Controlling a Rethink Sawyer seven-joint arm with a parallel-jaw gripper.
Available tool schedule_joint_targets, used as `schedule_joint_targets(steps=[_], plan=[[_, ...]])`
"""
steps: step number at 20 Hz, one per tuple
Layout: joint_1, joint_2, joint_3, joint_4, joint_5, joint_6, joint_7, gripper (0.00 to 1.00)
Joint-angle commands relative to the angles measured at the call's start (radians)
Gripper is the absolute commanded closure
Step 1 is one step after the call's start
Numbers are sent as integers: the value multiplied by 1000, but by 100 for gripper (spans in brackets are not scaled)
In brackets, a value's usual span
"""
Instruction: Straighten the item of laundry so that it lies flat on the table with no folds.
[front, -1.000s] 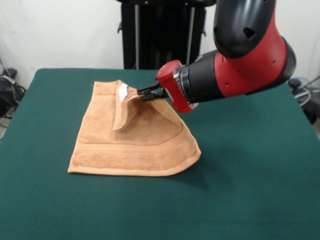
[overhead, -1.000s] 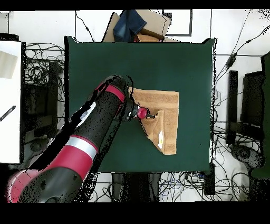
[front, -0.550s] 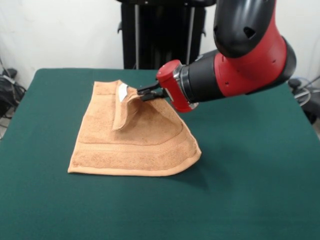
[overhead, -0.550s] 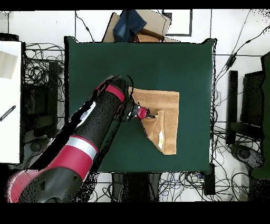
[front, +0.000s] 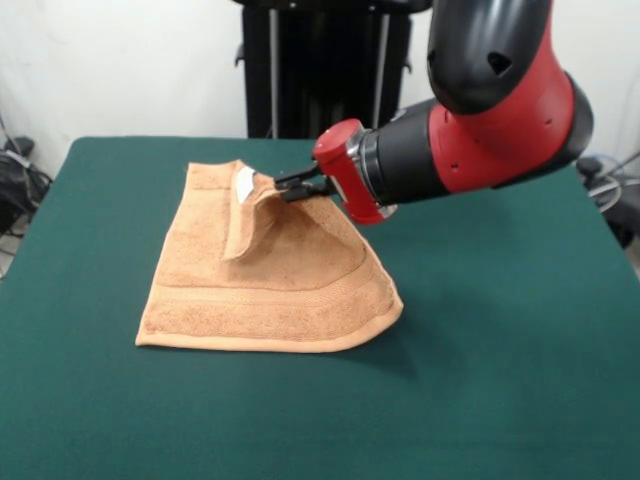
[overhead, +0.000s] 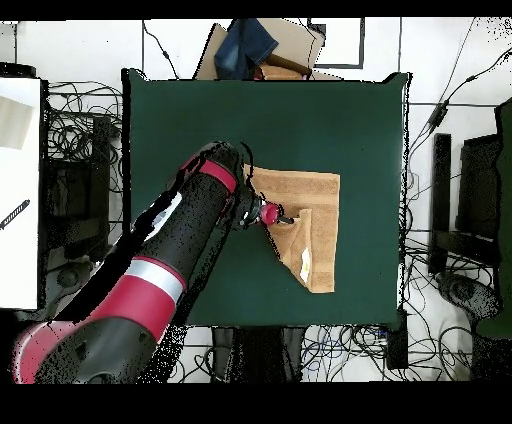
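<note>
1. A red and black robot arm (front: 470, 130) reaches in from the side, its gripper (front: 283, 187) pointing sideways over a dark green table (front: 500, 380).
2. The gripper's black fingers are pinched closed on a raised fold of a tan terry towel (front: 270, 290).
3. From the pinched point the towel hangs down like a small tent, and a narrow flap drapes just beside the fingertips.
4. A small white tag (front: 245, 182) sits on the lifted fold, right next to the gripper.
5. Below the gripper, the towel's banded edge lies flat on the table.
6. From overhead, the gripper (overhead: 286, 216) meets the towel (overhead: 315, 200) at the edge nearest the arm (overhead: 190, 240); the towel spreads away from it across the table (overhead: 200, 110).
</note>
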Motion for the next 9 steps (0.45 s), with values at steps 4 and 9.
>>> schedule_joint_targets(steps=[4, 9], plan=[[-27, 30, 105, 51, 58, -22, 181, 100], [-41, 56, 108, 30, 56, -32, 184, 100]])
